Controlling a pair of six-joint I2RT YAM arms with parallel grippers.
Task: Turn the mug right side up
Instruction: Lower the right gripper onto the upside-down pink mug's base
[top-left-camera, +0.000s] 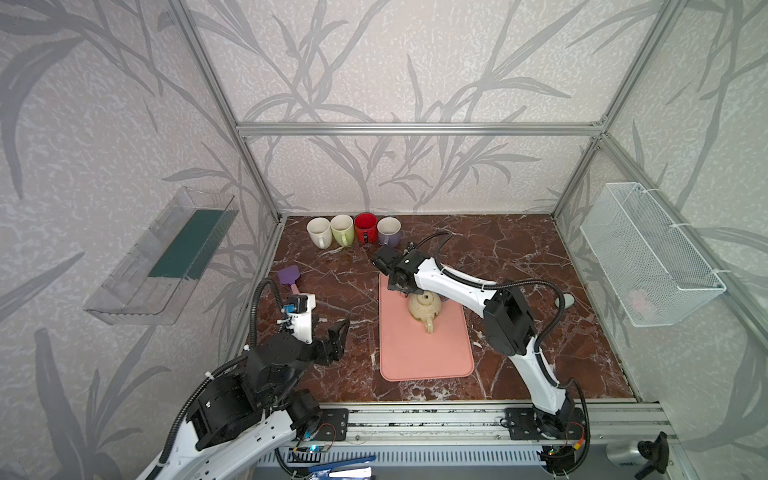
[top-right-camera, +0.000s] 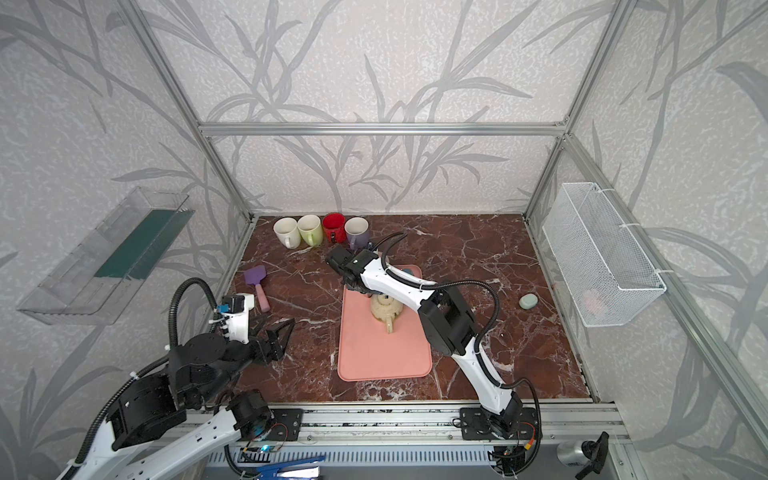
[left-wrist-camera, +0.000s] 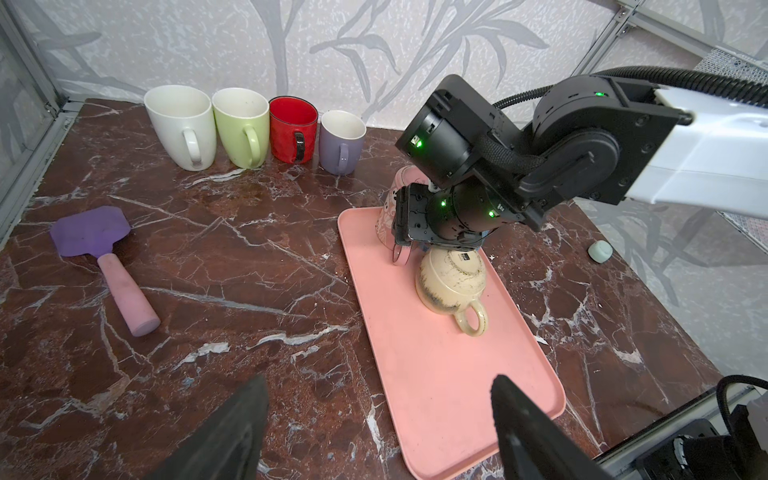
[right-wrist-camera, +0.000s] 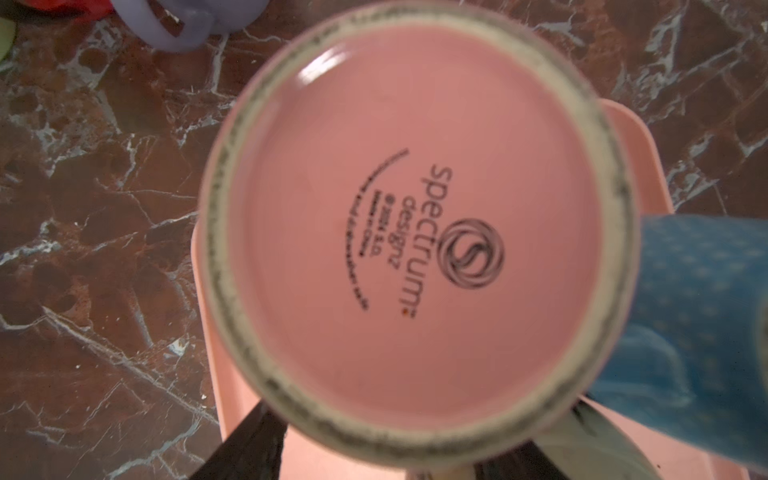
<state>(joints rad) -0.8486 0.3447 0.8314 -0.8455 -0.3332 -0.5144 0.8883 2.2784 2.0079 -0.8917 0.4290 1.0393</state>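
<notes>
An upside-down pink mug (left-wrist-camera: 385, 208) stands at the far end of the pink tray (left-wrist-camera: 449, 395). Its base (right-wrist-camera: 415, 216) fills the right wrist view. My right gripper (right-wrist-camera: 382, 449) reaches down over it, one dark finger (right-wrist-camera: 249, 440) showing on each side; the tips are hidden, so contact cannot be told. A cream mug (top-left-camera: 424, 308) (top-right-camera: 386, 309) sits upside down just in front, handle toward me. Beside the pink mug is a blue mug (right-wrist-camera: 685, 316). My left gripper (left-wrist-camera: 378, 386) (top-left-camera: 338, 332) hangs open and empty over the table, left of the tray.
Several upright mugs line the back wall, from white (top-left-camera: 318, 230) to purple (top-left-camera: 389, 230). A purple spatula (top-left-camera: 289, 276) lies at the left. A small pale green object (top-right-camera: 528, 301) lies at the right. A wire basket (top-left-camera: 648, 253) and a clear shelf (top-left-camera: 162, 257) hang on the side walls.
</notes>
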